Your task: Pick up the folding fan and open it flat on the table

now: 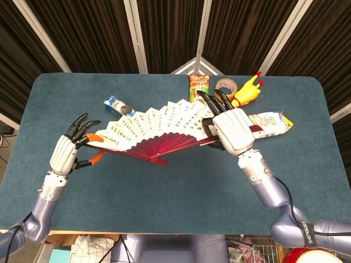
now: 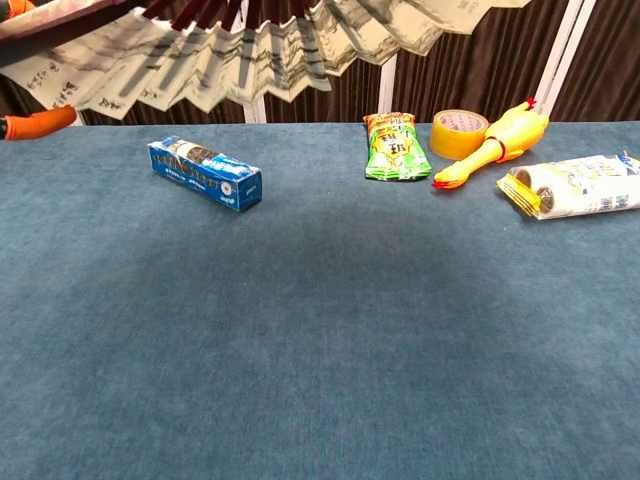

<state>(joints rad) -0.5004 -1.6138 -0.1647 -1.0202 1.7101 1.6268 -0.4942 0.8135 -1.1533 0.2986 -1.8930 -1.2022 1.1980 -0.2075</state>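
Note:
The folding fan (image 1: 156, 130) is spread wide, with cream paper bearing dark writing and dark red ribs. It hangs in the air above the blue table (image 1: 164, 186). My left hand (image 1: 70, 149) grips its left outer rib and my right hand (image 1: 231, 129) grips its right outer rib. In the chest view only the fan's paper edge (image 2: 230, 50) shows along the top, with an orange fingertip (image 2: 38, 123) of the left hand at the far left.
A blue box (image 2: 204, 173) lies at the back left. At the back right lie a green snack bag (image 2: 392, 146), a yellow tape roll (image 2: 458, 133), a rubber chicken (image 2: 495, 146) and a white and yellow packet (image 2: 580, 186).

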